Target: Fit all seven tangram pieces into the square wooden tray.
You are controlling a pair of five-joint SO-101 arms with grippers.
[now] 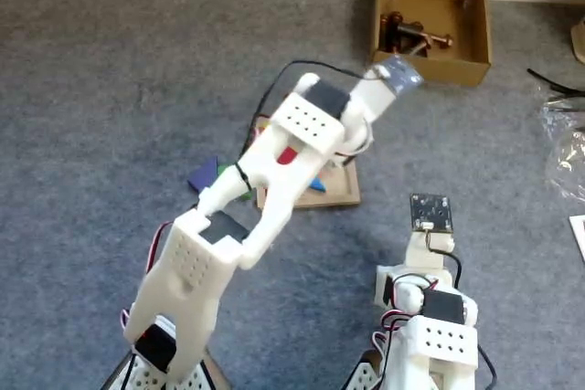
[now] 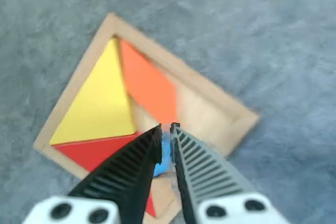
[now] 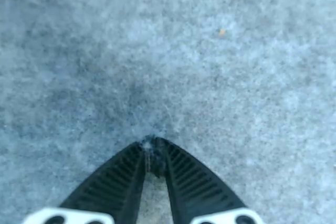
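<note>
Blue piece (image 2: 164,157) lies in the wooden tray (image 2: 207,109), just under my empty left gripper. I should line it up with the bare gap by the orange piece (image 2: 149,85), then press it flat. My right gripper (image 3: 152,142) is pressed together, holding nothing.

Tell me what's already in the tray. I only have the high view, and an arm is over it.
Observer: The left wrist view shows a yellow triangle, an orange piece, a red triangle and a blue piece lying in the tray.
Operator: Holding anything?
Observer: No. The left gripper is shut on nothing, over the blue piece in the tray next to the red triangle.
Operator: And the right side?
Observer: The right gripper is shut on nothing, tips together over the carpet.
</note>
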